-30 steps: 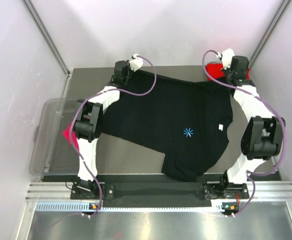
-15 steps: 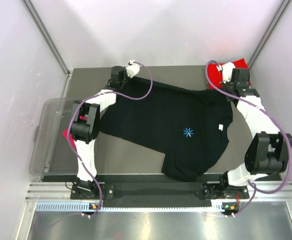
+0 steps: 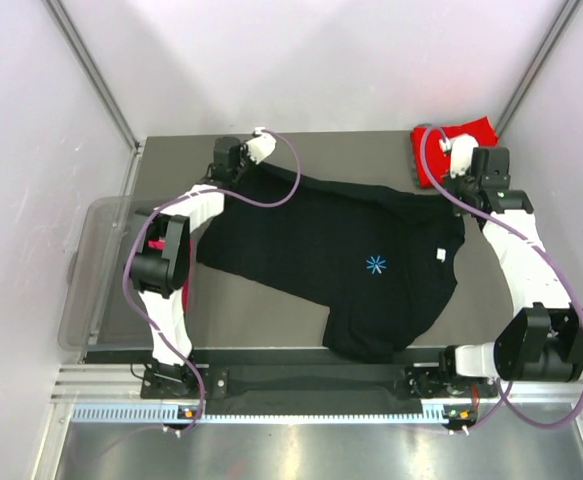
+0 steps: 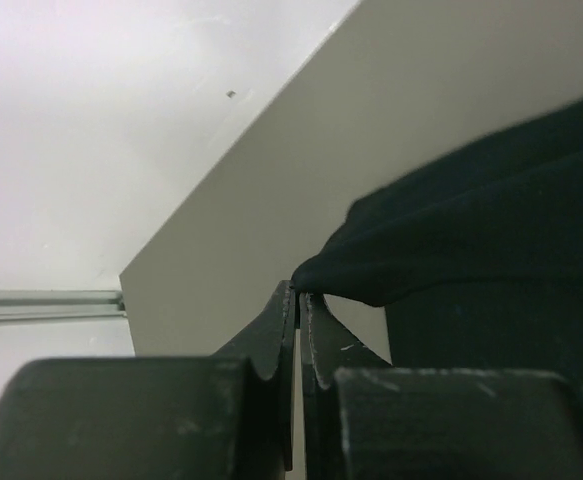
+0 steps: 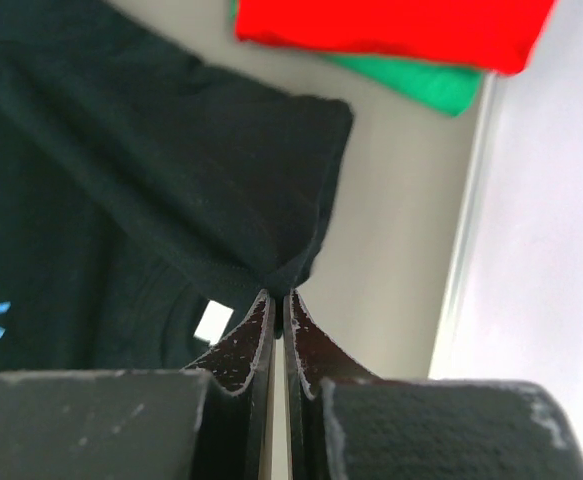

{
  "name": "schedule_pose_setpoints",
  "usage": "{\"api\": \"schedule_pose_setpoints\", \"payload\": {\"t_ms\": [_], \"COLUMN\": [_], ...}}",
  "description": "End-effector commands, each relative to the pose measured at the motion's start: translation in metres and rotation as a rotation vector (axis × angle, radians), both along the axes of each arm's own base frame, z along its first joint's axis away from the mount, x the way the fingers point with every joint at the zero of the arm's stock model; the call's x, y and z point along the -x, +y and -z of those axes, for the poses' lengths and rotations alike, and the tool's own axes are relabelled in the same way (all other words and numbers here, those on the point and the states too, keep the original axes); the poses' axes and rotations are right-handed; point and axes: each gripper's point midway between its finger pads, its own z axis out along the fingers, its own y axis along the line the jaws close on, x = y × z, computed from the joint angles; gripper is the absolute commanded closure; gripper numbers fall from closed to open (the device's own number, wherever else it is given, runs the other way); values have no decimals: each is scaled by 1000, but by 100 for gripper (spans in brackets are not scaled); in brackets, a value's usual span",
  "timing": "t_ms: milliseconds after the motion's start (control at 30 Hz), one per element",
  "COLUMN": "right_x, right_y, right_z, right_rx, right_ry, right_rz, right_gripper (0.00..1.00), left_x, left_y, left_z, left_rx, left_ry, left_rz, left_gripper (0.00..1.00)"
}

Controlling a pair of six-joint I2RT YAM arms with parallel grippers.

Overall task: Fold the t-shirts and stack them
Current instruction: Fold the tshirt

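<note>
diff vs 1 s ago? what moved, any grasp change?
The left gripper and right gripper moved toward the near edge, pulling the far edge of the black t-shirt. The red t-shirt behind it is now more exposed. No grasp change: both stay shut on the black t-shirt. Its starburst print and near hem haven't shifted.

Left arm (image 3: 201, 200): reaching away from its base to the far left, elbow bent outboard. Left gripper (image 4: 298, 296): fingers pressed together, pinching an edge of the black t-shirt (image 3: 351, 260). Right arm (image 3: 521, 250): reaching to the far right, elbow bent outboard near its base. Right gripper (image 5: 278, 297): fingers likewise closed, pinching a fold of the same shirt.
</note>
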Motion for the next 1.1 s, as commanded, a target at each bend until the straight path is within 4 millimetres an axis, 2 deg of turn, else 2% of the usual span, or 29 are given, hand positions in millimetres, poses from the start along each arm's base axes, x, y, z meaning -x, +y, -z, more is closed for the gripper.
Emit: {"api": "schedule_pose_setpoints", "payload": {"t_ms": [0, 200, 500, 733, 1067], "right_x": [18, 37, 53, 61, 72], "right_y": [11, 20, 34, 59, 75], "right_z": [4, 22, 17, 20, 19], "right_rx": [-62, -110, -183, -290, -356], "right_ry": [23, 76, 87, 130, 144], "right_rz": [-9, -21, -55, -141, -203], "right_gripper": [100, 100, 100, 100, 100], "left_x": [14, 26, 35, 48, 47], "left_y": [-1, 1, 6, 14, 22], "left_z": [-25, -9, 19, 41, 46], "left_rx": [15, -6, -33, -52, -114], "left_ry": [-23, 37, 107, 158, 144], "left_rz": [47, 53, 48, 19, 14], "left_gripper": [100, 100, 100, 100, 100]}}
